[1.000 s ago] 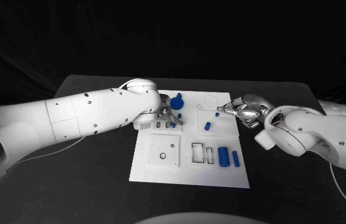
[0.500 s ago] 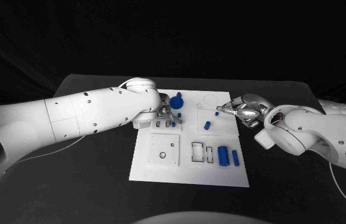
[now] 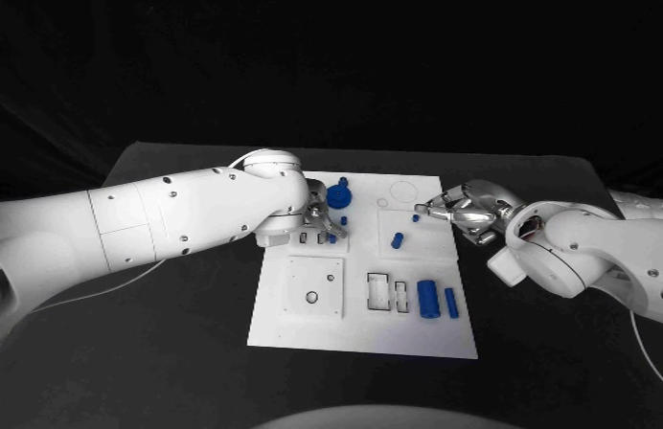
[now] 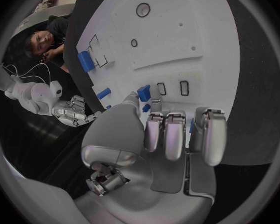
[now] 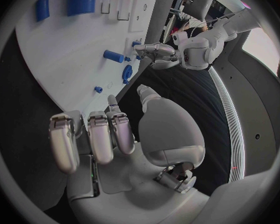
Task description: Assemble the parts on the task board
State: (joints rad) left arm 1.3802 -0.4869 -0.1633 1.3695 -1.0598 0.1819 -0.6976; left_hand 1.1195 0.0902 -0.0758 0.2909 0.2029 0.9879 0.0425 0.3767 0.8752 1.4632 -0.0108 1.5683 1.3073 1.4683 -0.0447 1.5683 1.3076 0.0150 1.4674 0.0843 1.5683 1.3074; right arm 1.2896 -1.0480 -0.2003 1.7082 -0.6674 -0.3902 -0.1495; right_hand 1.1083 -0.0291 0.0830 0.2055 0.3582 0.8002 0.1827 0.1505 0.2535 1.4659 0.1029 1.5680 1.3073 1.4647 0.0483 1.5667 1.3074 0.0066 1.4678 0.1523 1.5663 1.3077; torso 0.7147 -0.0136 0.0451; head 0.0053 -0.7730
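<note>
From my head camera, the flat white rectangular task board lies in the middle of the black table, with wide bare tabletop along its near edge and down both long sides.

My left hand sits over the board's far left corner. In the left wrist view its fingers are curled forward and the thumb reaches to a small blue block at its tip; I cannot tell whether that block is pinched or only touched. Just beside this hand stands a round blue knob-like part.

My right hand hangs at the board's right edge, level with the far half. In the right wrist view its fingers are bent inward near the thumb with nothing between them.

Between the two hands stands a short blue peg, with open white board around it. Near the board's near right edge lie a thick blue cylinder and a slimmer blue rod, side by side, just beside empty rectangular slots.
</note>
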